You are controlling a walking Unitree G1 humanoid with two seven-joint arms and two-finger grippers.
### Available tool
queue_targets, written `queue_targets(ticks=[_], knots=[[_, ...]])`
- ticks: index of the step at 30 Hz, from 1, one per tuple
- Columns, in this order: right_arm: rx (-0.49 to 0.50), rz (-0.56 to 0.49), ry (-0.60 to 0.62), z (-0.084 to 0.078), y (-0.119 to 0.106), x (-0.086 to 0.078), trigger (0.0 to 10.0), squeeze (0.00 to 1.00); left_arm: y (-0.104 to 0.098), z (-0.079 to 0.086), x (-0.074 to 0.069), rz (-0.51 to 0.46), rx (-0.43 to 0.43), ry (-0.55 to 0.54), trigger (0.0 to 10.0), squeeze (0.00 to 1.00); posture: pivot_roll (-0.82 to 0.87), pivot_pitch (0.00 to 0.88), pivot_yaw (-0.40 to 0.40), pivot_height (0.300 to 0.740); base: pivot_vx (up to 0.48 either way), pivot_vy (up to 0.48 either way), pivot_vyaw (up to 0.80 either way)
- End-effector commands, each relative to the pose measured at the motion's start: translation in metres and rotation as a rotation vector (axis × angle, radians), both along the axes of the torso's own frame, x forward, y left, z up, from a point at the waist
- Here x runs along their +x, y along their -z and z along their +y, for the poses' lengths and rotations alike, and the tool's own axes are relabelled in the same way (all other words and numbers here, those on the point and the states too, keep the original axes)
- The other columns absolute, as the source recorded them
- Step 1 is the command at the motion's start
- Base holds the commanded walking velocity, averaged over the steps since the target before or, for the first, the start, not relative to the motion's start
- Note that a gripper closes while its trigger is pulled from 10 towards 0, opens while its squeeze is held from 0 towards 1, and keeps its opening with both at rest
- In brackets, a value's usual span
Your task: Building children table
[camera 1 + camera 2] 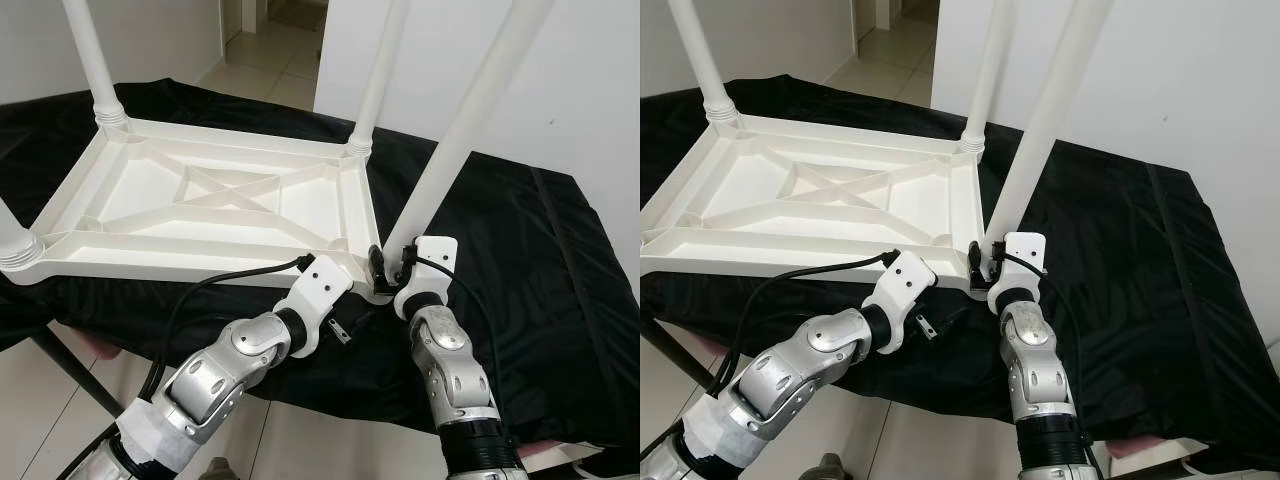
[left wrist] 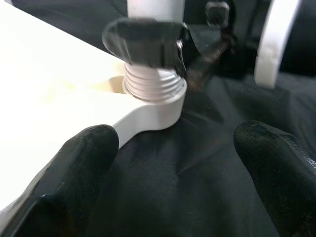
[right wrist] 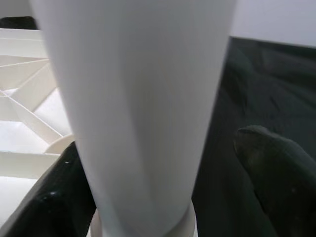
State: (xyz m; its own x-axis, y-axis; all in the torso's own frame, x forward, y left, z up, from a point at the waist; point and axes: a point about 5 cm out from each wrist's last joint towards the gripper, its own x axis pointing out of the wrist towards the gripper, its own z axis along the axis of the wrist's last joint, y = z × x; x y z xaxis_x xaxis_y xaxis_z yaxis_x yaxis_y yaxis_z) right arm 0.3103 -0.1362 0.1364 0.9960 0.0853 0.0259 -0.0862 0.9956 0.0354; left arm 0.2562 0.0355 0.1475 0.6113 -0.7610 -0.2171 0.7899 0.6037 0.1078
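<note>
**A:** How are the two arms posed?

**B:** Both silver arms reach forward to the near right corner of an upturned white plastic table top [image 1: 215, 200]. The right gripper [image 1: 388, 268] is at the base of the nearest table leg [image 1: 470, 115], just above the corner socket. In the right wrist view its two black fingers [image 3: 274, 168] stand either side of the leg with a gap on one side, so I cannot tell whether they are clamped on it. The left gripper [image 2: 182, 168] sits low beside the same corner, its fingers spread apart and holding nothing, pointing at the leg's threaded end [image 2: 150, 84] where it enters the socket.

**A:** Where is the table, and how much room is around it?

**B:** It lies upside down on a surface draped in black cloth [image 1: 520, 260], ribbed underside facing up. Its near long edge lies close to the near edge of the cloth. Right of the corner the cloth is bare and open. Pale floor tiles [image 1: 35, 390] show below the cloth's near edge.

**A:** What else stands nearby?

**B:** Three more white legs rise from the other corners: far left [image 1: 92, 60], far right [image 1: 378, 80], and near left [image 1: 12, 240] at the picture's edge. A white wall [image 1: 560, 80] stands close behind the right side. A black cable [image 1: 215, 285] loops along the left arm, just before the table's near edge.
</note>
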Motion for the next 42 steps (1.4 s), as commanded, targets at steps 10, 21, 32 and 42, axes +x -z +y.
queue_targets(ticks=[10, 21, 32, 42], knots=[[-0.108, -0.023, -0.363, -0.017, -0.010, 0.018, 10.0, 0.00, -0.001, -0.002, -0.002, 0.017, 0.000, 0.133, 10.0, 0.00, 0.14, 0.014, -0.094, 0.740, 0.000, 0.000, 0.00], [-0.205, 0.023, -0.608, -0.010, 0.002, 0.026, 10.0, 0.00, -0.002, -0.002, -0.002, 0.014, 0.005, 0.133, 10.0, 0.00, 0.15, 0.007, -0.091, 0.740, 0.000, 0.000, 0.00], [-0.238, 0.047, -0.666, -0.015, 0.007, 0.035, 0.0, 0.00, -0.002, 0.000, -0.002, 0.011, 0.010, 0.130, 10.0, 0.00, 0.16, 0.001, -0.095, 0.740, 0.000, 0.000, 0.00], [-0.232, 0.055, -0.624, -0.020, 0.015, 0.032, 10.0, 0.00, -0.002, 0.000, -0.004, 0.011, 0.005, 0.128, 10.0, 0.00, 0.16, 0.000, -0.093, 0.740, 0.000, 0.000, 0.00]])
